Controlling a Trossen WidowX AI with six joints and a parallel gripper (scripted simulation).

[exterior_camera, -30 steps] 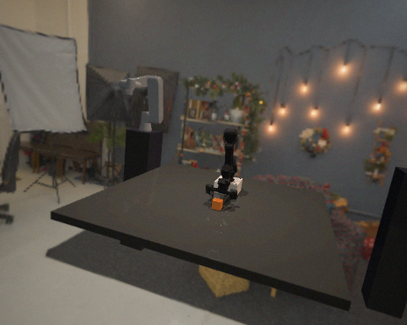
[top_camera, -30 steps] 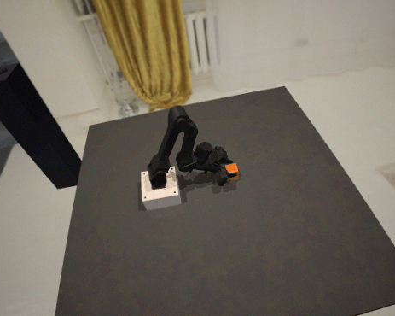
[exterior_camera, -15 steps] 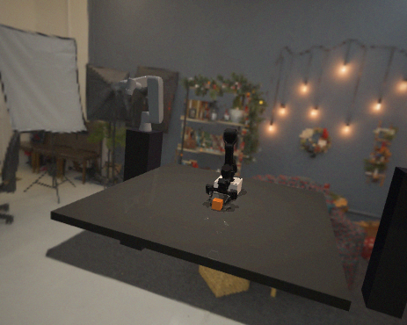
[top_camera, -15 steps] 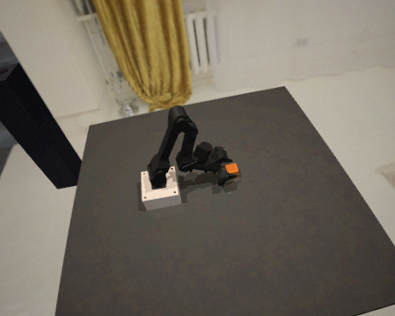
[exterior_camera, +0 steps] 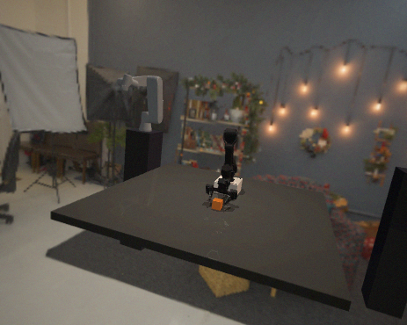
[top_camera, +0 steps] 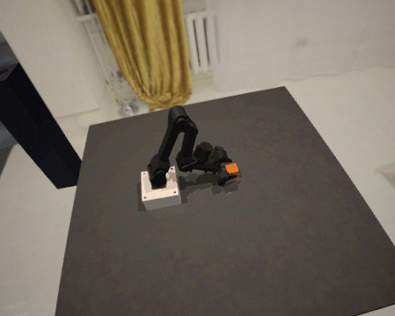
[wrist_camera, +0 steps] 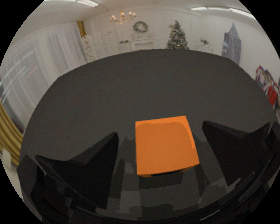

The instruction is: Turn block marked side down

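The orange block (top_camera: 231, 169) (exterior_camera: 217, 204) (wrist_camera: 166, 146) appears to rest on the dark table (top_camera: 252, 256) (exterior_camera: 268, 246) (wrist_camera: 141, 75). In the wrist view a plain orange face fills most of what shows of it. Only a thin dark strip of the marked side shows, steeply foreshortened, along its lower near edge. My gripper (top_camera: 233, 167) (exterior_camera: 220, 200) (wrist_camera: 163, 131) is open wide and low over the table. Its two fingers stand on either side of the block, with a gap on each side in the wrist view. The block's underside is hidden.
The arm's white base (top_camera: 159, 194) (exterior_camera: 235, 184) stands on the table behind the gripper. Dark pedestals (top_camera: 38, 132) (exterior_camera: 142, 151) stand off the table, away from the block. The table's edges are well away from the block.
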